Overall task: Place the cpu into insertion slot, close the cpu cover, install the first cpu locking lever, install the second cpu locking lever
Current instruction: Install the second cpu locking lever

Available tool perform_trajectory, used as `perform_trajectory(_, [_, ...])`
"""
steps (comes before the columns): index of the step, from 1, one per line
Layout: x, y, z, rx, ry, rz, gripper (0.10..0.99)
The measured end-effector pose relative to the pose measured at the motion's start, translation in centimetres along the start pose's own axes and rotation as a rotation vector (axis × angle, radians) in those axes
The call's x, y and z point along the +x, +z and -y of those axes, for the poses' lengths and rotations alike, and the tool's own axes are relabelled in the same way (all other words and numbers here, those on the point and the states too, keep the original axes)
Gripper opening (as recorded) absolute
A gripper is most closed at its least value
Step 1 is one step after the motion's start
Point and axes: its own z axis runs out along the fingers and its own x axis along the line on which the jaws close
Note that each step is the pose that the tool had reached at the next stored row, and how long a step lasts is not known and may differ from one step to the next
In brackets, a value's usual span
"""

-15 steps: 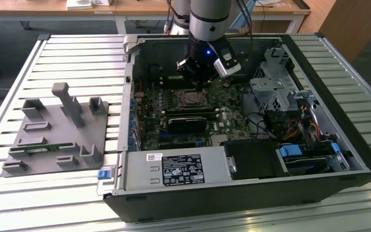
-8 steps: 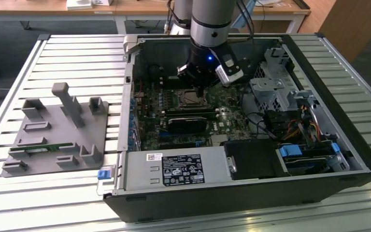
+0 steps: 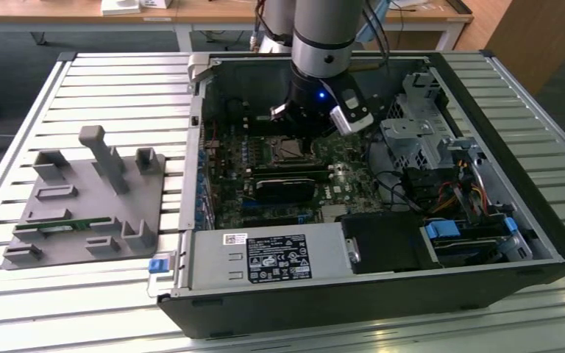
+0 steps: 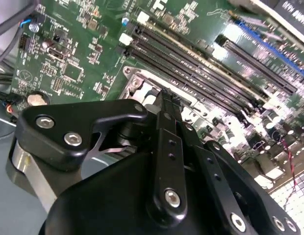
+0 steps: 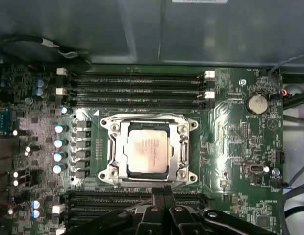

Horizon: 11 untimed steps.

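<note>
First wrist view looks straight down on the motherboard (image 5: pixel 240 142): the cpu (image 5: pixel 147 152) lies flat in the insertion slot (image 5: pixel 177 152), its silvery top showing through the window of the cpu cover (image 5: pixel 123 155), which is folded down over it inside the bolted metal frame. Long black memory slots (image 5: pixel 137 90) run on two sides of the socket, and a round coin battery (image 5: pixel 256 103) sits further off. The gripper (image 5: pixel 163 192) reaches in at the socket's edge, its two black fingertips pressed together with nothing between them, just beside the frame.

The second wrist view sees the same fingers (image 4: pixel 167 105) from behind the black linkage, their tips down at the corner of the socket frame (image 4: pixel 137 83); the chip itself is hidden there.

The exterior view gives the surroundings: the open computer case (image 3: pixel 518 220) lies on a slatted table (image 3: pixel 115 81), the arm (image 3: pixel 327 44) descends into it over the socket (image 3: pixel 288 150), and a grey parts fixture (image 3: pixel 76 213) stands on the exterior view's left.
</note>
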Motion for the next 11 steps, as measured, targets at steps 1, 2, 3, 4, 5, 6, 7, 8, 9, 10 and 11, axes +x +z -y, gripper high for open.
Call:
perform_trajectory(1, [0.04, 0.0, 0.01, 0.0, 0.0, 0.0, 0.106])
perform_trajectory(2, [0.13, 0.01, 0.02, 0.0, 0.0, 0.0001, 0.106])
perform_trajectory(3, [0.3, 0.01, 0.03, 0.0, 0.0, 0.0, 0.106])
perform_trajectory(4, [0.57, 0.01, 0.04, 0.0, 0.0, 0.0, 0.106])
perform_trajectory(5, [0.82, 0.0, 0.05, 0.0, 0.0, 0.0001, 0.106])
perform_trajectory(6, [0.98, 0.0, 0.06, 0.0, 0.0, 0.0, 0.106])
perform_trajectory(7, [1.09, 0.0, 0.13, 0.0, 0.0, 0.0, 0.106])
perform_trajectory(8, [1.11, -0.01, 0.25, 0.0, 0.0, -0.0001, 0.106])
perform_trajectory(9, [1.13, -0.01, 0.36, 0.0, 0.0, 0.0, 0.106])
perform_trajectory(10, [1.2, -0.01, 0.41, 0.0, 0.0, 0.0, 0.106])
perform_trajectory(11, [1.35, -0.01, 0.49, 0.0, 0.0, 0.0, 0.106])
